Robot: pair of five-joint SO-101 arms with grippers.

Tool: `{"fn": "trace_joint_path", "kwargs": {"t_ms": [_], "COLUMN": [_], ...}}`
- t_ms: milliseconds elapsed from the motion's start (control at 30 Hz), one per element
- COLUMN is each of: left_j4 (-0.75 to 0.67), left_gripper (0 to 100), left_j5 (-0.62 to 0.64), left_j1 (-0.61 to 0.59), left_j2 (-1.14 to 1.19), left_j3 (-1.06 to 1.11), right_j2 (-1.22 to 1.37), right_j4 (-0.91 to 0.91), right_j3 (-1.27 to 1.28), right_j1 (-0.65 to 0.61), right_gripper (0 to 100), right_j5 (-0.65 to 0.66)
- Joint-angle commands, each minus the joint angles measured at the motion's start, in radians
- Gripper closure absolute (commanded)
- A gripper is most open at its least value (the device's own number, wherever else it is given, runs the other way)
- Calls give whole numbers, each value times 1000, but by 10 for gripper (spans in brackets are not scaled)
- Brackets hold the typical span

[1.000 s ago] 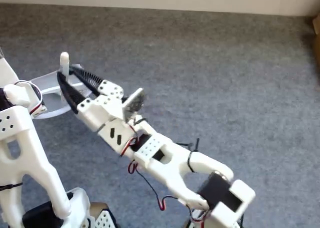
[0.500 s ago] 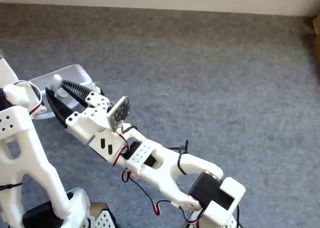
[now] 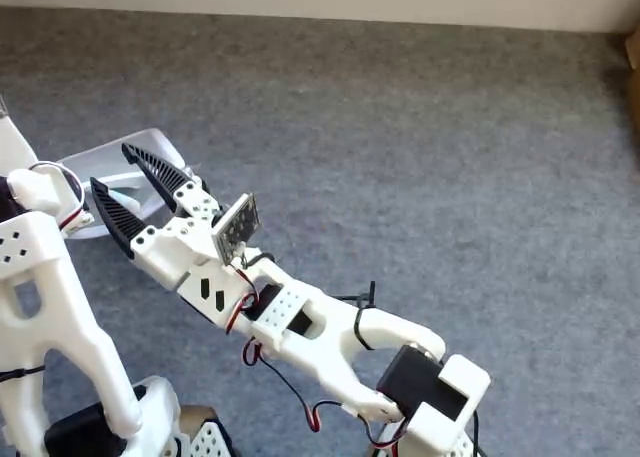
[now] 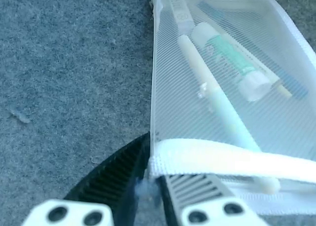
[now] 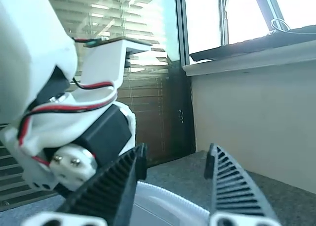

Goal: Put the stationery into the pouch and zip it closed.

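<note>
Pouch (image 4: 170,97), clear mesh, is held up off the grey carpet (image 3: 420,127). Stationery seen through the wall: a pale pen (image 4: 217,102), a glue stick (image 4: 229,63), and a darker pen past it. The left pincer (image 4: 148,186) is closed on the pouch's white woven rim, one finger each side of the band. The right pincer (image 3: 112,169) is part open and empty, with the pouch (image 3: 150,139) directly under its tips and the rim (image 5: 163,206) between its fingers. The zip pull can't be located, so slider position is unknown.

Risks, as judged: the left grip is on a narrow band only, so a hard tug along the zip could pull the rim free or drag the whole pouch. The toothed fingers may snag mesh instead of the pull. The pens lie close to the mouth and could foul the zip. Clearance: the left arm (image 5: 64,112) crowds one flank of the right pincer, so any sideways swing there risks contact. There is broad bare carpet beyond the fingertips and on the other flank.
</note>
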Motion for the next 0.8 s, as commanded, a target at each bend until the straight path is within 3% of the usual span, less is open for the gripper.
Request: {"fn": "trace_joint_path", "kwargs": {"t_ms": [0,267,500,767], "left_j4": [-15,-15,-15,-15], "left_gripper": [993,993,993,993], "left_j5": [14,14,14,14], "left_j1": [-15,-15,-13,-13], "left_j2": [-1,1,1,1], "left_j3": [1,2,2,2], "right_j2": [-19,-139,-317,-479], "right_j4": [2,5,243,277], "right_j3": [-54,-42,16,84], "right_j1": [-5,-5,10,93], "right_gripper": [815,815,815,815], "right_j5": [0,0,-5,0]}}
